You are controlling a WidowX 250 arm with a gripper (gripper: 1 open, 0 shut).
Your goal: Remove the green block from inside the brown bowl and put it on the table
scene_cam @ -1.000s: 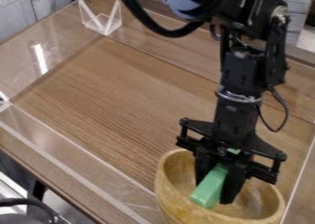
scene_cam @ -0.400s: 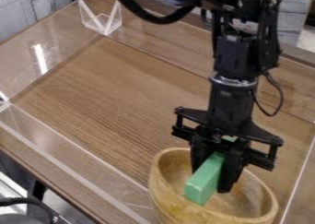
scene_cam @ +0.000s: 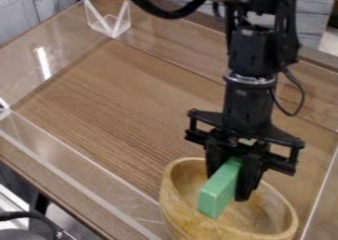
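Note:
The brown bowl (scene_cam: 185, 210) sits at the bottom right of the table (scene_cam: 126, 91), a round tan wooden bowl with a thick rim. My gripper (scene_cam: 242, 178) hangs over it, pointing steeply down, shut on the upper end of the green block (scene_cam: 220, 192). The block is tilted, its lower end hanging over the bowl's inside, above the bottom. The black arm rises behind the bowl toward the top right.
Low clear acrylic walls (scene_cam: 66, 165) border the table along the left and front. A clear triangular piece (scene_cam: 109, 19) stands at the far left corner. Bare wood stretches left of the bowl.
The gripper has risen slightly with the green block, lifting its lower end off the bowl's bottom. The bowl now reaches a little farther left in the view than a second ago.

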